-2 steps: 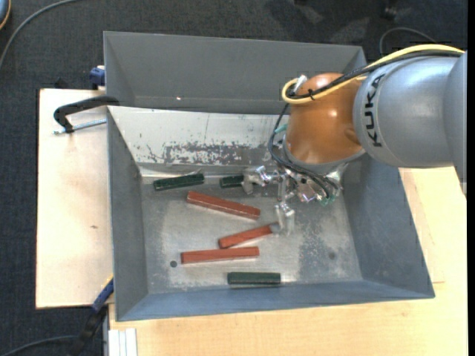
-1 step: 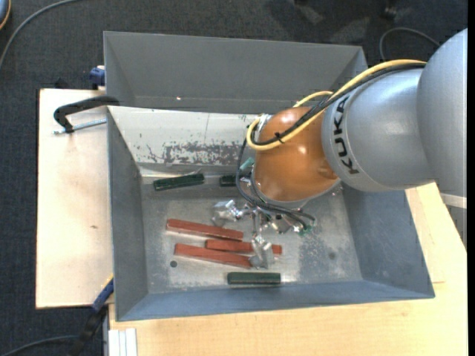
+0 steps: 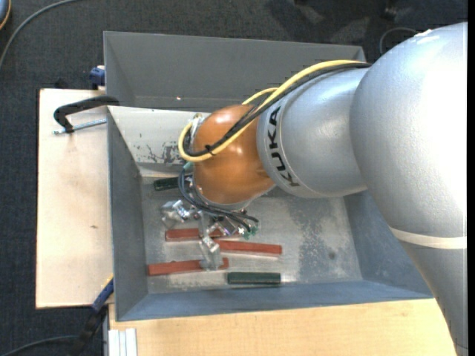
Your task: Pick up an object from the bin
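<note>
On the grey metal bin's floor (image 3: 326, 243), the pincer (image 3: 208, 249) sits low among red sticks (image 3: 256, 249), near a dark green stick (image 3: 254, 278). I cannot tell its grip, and apparently nothing is lifted yet.

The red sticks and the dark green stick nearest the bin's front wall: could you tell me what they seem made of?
The red sticks look like matte plastic or painted wood: flat, even colour, no glint. The dark green stick looks much the same; I cannot tell which.
</note>
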### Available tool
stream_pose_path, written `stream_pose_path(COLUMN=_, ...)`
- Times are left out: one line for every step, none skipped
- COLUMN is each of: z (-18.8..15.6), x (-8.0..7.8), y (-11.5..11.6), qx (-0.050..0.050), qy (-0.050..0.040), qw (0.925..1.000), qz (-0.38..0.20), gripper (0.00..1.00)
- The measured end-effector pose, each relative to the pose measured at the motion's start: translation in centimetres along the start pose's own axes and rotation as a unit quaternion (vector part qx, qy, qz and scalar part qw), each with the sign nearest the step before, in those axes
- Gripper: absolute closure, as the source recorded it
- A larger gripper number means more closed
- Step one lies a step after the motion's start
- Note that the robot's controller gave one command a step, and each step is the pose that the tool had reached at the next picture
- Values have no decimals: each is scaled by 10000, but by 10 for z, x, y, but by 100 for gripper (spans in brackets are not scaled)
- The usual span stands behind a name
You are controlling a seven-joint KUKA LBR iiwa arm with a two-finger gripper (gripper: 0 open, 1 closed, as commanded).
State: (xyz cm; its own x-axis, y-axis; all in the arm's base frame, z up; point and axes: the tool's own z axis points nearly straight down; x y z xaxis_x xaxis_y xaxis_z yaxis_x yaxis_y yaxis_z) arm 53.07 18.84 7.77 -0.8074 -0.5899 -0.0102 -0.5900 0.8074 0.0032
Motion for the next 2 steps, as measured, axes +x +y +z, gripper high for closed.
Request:
stream_pose_path(z=1, x=3, y=-5, qx=11, qy=23, qw=10000, qz=40, gripper=100)
stream_pose_path(z=-127, x=5, y=-16, qx=37, qy=-22, qw=9989, qz=-471, gripper=100)
